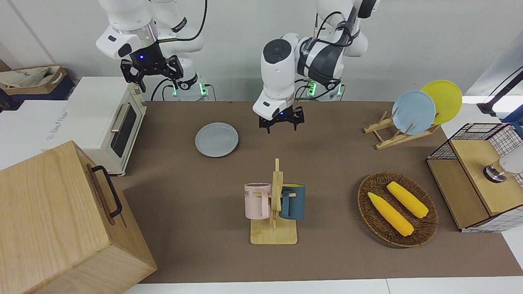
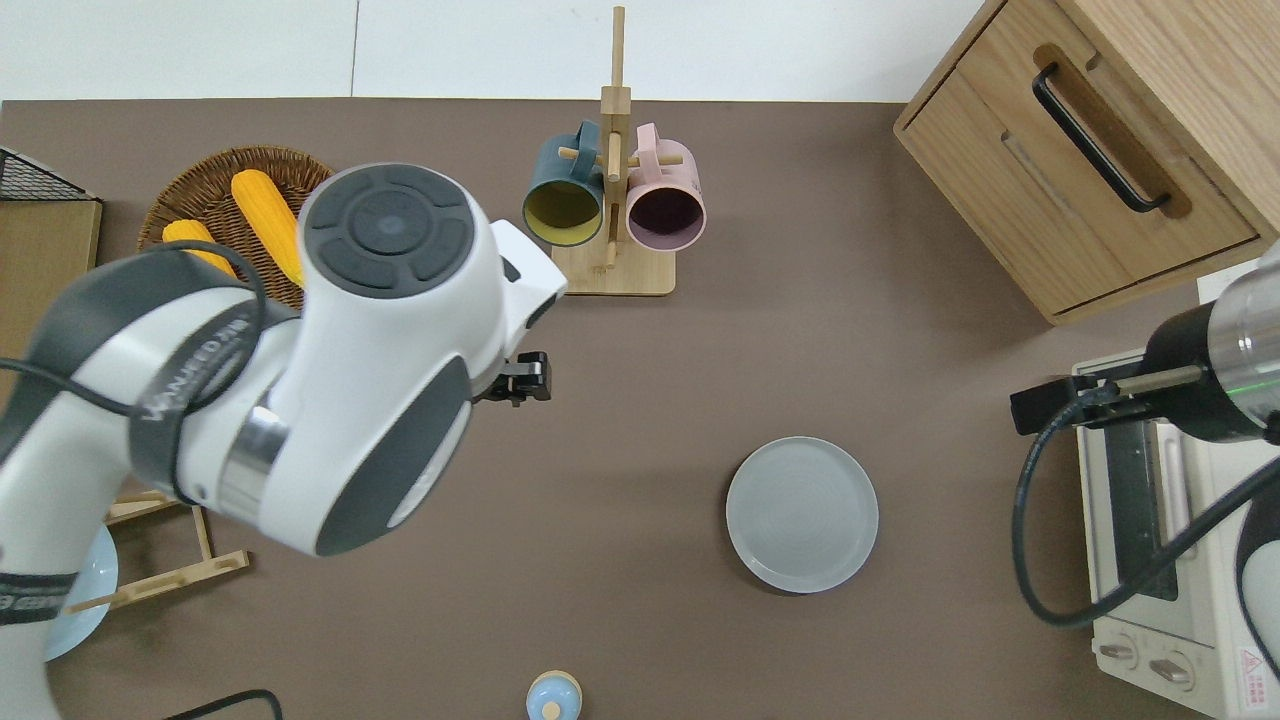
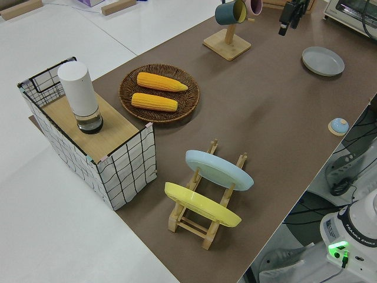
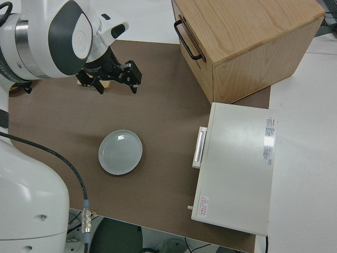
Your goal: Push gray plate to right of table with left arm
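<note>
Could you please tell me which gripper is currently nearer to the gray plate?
Left. The left gripper hangs above bare table, apart from the gray plate, toward the left arm's end. The right gripper is parked.

One camera faces me across the surface (image 1: 327, 155), one looks straight down; both show the gray plate (image 1: 216, 139).

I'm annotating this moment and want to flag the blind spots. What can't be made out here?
- Overhead view: the left arm covers much of the wicker basket and the plate rack.
- Overhead view: the left gripper is mostly under its arm.
- Left side view: the gray plate is too small to show detail.
- Right side view: the wooden cabinet is cut off at the edge.
</note>
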